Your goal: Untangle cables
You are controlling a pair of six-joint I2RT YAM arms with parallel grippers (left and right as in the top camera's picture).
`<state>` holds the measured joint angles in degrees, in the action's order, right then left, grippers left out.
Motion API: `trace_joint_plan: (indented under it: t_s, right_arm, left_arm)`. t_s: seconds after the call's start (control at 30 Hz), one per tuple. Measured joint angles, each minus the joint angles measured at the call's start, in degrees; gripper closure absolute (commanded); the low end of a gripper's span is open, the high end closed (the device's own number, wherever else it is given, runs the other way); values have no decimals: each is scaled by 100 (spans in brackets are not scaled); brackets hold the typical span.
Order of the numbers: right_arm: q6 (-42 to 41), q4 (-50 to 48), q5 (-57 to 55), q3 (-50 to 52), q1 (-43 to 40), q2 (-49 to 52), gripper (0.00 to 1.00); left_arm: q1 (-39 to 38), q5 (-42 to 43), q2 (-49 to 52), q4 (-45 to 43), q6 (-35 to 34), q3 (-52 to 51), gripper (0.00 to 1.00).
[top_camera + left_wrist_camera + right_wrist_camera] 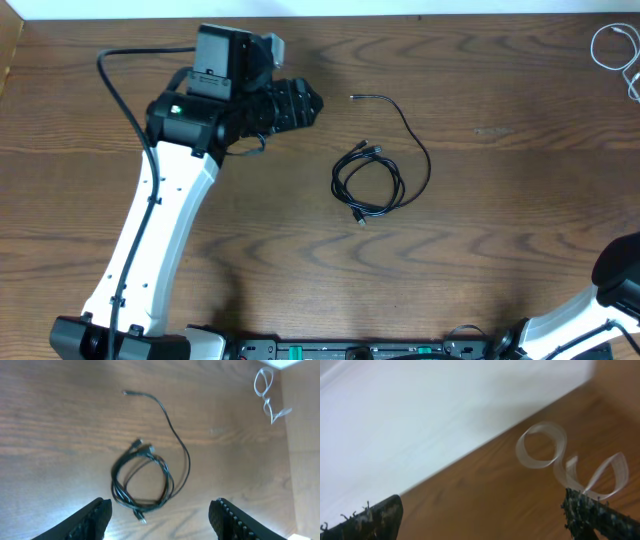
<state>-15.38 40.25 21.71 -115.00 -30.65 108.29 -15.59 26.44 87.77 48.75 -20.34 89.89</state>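
Observation:
The black cable (368, 183) lies mid-table in a loose coil, with one long tail curving up to a plug (355, 97). My left gripper (305, 103) hovers to its left, open and empty. In the left wrist view the coil (142, 477) lies just beyond that gripper (160, 510). The white cable (612, 47) lies in loops at the far right corner, apart from the black one. In the right wrist view my right gripper (481, 505) is open with nothing between its fingers. The white cable's loops (555, 455) lie beside its right finger (592, 512).
The far table edge (470, 455) runs close behind the white cable, with a pale surface beyond it. My right arm (620, 275) enters at the lower right corner of the overhead view. The left arm's thick black wire (120, 95) arcs over the left side.

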Motion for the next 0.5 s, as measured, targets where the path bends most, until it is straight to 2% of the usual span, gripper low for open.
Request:
trace_joint_plan:
  t_s: [0.1, 0.27, 0.5]
  right_arm:
    - [66, 752, 774, 0, 2, 7, 8]
    - [313, 2227, 1462, 33, 81, 9, 12]
    - [691, 3193, 1196, 33, 437, 9, 12]
  left_arm:
    - [-219, -4, 7, 214, 118, -2, 33]
    - [-717, -4, 260, 503, 369, -4, 36]
    - [-1462, -7, 1169, 472, 553, -22, 46]
